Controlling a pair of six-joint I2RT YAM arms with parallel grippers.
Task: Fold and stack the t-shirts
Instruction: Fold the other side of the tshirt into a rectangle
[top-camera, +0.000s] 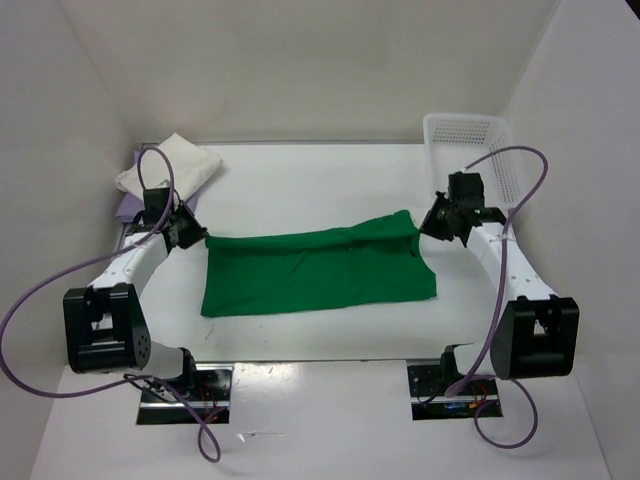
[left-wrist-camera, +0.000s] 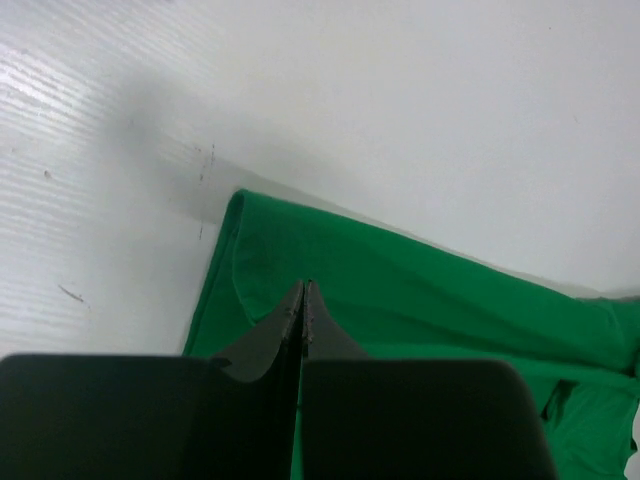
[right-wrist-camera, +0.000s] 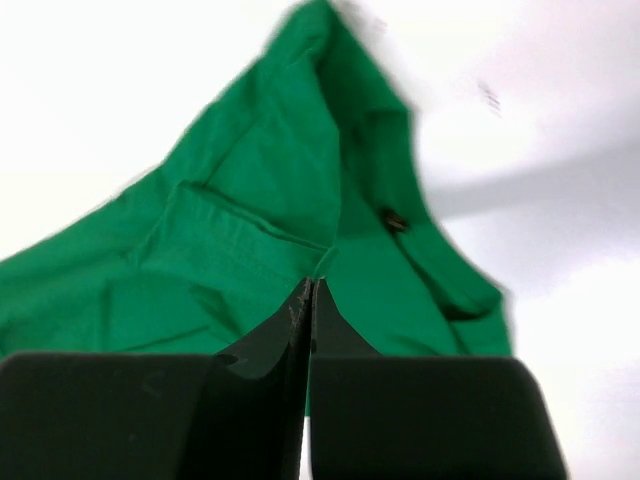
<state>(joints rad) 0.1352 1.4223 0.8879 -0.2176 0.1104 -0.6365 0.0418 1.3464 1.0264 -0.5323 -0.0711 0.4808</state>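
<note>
One green t-shirt (top-camera: 315, 270) lies wide and creased, top edge pulled taut.

A bright green t-shirt (top-camera: 315, 272) is lying spread out at the centre of the white surface (top-camera: 300, 180), its long side running from 9 o'clock to 3 o'clock. It is looking doubled over into a wide, roughly rectangular shape. Its far edge is stretching taut, with the corners at 10 o'clock and 2 o'clock drawn out to points, and the 2 o'clock corner is sitting higher. Soft creases are running across the cloth, and a stitched hem is showing near the right end. Well apart from it, at 10 o'clock on the surface, a cream-white t-shirt (top-camera: 170, 165) is resting in a folded bundle on top of a lavender-purple t-shirt (top-camera: 127, 210), whose edge is only peeking out beneath.
</note>
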